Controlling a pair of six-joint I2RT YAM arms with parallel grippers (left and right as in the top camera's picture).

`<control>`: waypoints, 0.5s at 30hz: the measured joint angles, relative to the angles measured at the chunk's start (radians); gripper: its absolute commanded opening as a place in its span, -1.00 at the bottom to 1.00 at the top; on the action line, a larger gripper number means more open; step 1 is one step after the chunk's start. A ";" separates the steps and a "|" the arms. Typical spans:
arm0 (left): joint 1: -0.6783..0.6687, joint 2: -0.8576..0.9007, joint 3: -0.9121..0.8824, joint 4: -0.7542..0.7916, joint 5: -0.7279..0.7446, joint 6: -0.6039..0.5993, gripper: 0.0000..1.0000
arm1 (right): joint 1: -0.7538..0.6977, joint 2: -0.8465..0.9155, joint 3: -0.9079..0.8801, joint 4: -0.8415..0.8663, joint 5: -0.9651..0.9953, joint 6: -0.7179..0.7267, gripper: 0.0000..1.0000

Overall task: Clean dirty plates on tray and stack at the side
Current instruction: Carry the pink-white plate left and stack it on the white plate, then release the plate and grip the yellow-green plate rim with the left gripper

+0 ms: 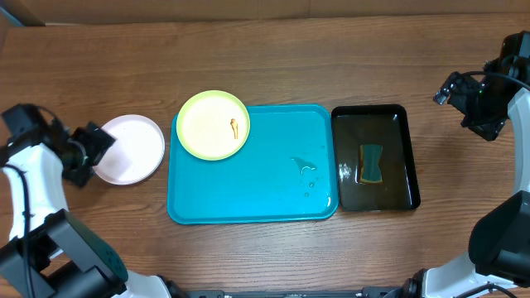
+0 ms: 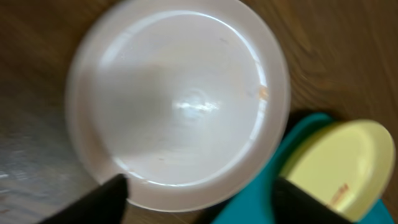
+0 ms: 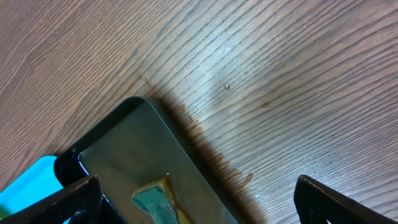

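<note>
A white plate (image 1: 132, 147) (image 2: 180, 99) lies on the wood just left of the turquoise tray (image 1: 248, 178) (image 2: 258, 190). It carries a small orange speck near its rim. My left gripper (image 1: 93, 155) (image 2: 202, 208) hovers open at the plate's left edge, with the near rim showing between its dark fingers (image 2: 102, 202). A pale yellow-green plate (image 1: 214, 124) (image 2: 348, 158) with an orange-brown smear sits on the tray's far left corner. My right gripper (image 1: 470, 99) (image 3: 205, 205) hangs open and empty over bare wood, right of the black tray.
A narrow black tray (image 1: 406, 157) (image 3: 124, 143) holding a teal and yellow sponge (image 1: 371, 163) (image 3: 155, 202) stands right of the turquoise tray. Water drops (image 1: 305, 167) lie on the turquoise tray's right part. Small droplets (image 3: 266, 106) dot the wood.
</note>
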 measured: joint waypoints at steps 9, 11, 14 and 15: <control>-0.296 0.000 0.000 0.048 0.035 0.052 0.06 | 0.000 0.000 0.000 0.000 0.000 0.000 1.00; -0.364 0.000 0.000 0.062 -0.010 0.054 -0.01 | 0.000 0.000 0.000 0.000 0.000 0.000 1.00; -0.456 0.000 0.000 0.080 -0.080 0.054 -0.09 | 0.000 0.000 0.000 0.000 0.000 0.000 1.00; -0.481 0.002 0.000 0.087 -0.102 0.055 -0.09 | 0.000 0.000 0.000 0.000 0.000 0.000 1.00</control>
